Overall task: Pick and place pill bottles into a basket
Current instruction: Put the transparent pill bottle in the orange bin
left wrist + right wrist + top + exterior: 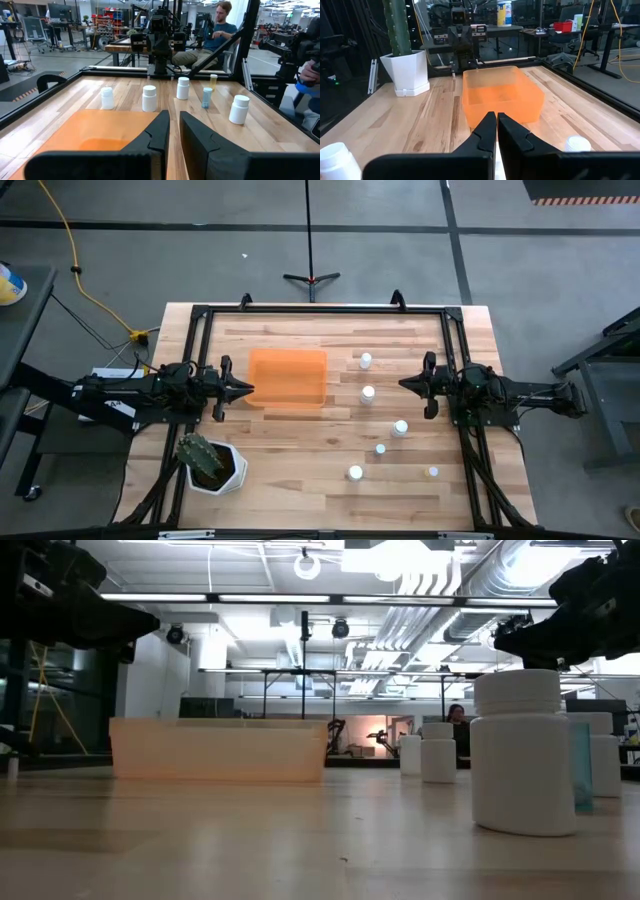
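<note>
The orange basket [288, 378] stands on the table left of centre; it also shows in the low view [218, 750] and the right wrist view [502, 97]. Several white pill bottles stand upright on their bases to its right, among them one [366, 361], another [368, 393] and a third [400, 428]; a yellowish one [432, 472] is at the near right. My left gripper [250, 389] hovers shut and empty at the basket's left edge [174, 131]. My right gripper [402, 384] hovers shut and empty right of the bottles [496, 125].
A white pot with a green cactus [210, 463] stands at the near left. A black frame [320, 310] runs round the table. A person [220, 25] sits beyond the table's right side. Bare wood lies along the near edge [300, 500].
</note>
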Tool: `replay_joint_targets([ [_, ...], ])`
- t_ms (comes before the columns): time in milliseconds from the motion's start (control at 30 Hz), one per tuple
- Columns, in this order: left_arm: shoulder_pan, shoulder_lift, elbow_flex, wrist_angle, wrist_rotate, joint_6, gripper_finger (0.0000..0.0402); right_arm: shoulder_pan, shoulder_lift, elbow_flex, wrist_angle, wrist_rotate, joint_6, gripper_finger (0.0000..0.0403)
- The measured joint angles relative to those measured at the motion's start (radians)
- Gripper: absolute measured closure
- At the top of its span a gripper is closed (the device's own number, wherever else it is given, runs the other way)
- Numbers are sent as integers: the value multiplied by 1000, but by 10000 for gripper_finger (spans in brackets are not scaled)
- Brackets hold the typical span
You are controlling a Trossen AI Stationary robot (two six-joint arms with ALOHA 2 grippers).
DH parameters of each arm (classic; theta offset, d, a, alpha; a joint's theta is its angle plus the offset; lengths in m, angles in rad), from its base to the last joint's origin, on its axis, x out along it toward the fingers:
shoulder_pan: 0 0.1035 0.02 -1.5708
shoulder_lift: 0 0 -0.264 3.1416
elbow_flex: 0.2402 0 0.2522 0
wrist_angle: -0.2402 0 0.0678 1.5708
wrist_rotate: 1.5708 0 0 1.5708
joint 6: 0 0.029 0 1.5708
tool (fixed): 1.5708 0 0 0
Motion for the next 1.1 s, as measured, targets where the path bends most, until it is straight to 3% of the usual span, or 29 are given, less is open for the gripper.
replay_joint_targets([
  [700, 0, 0, 0, 0, 0, 0, 323, 0, 0, 0, -4, -8, 59, 396],
  [900, 0, 0, 0, 0, 0, 0, 323, 0, 0, -1, 15, -4, 231, 396],
  [1100, 0, 0, 0, 0, 0, 0, 323, 0, 0, -1, 29, -3, 216, 396],
])
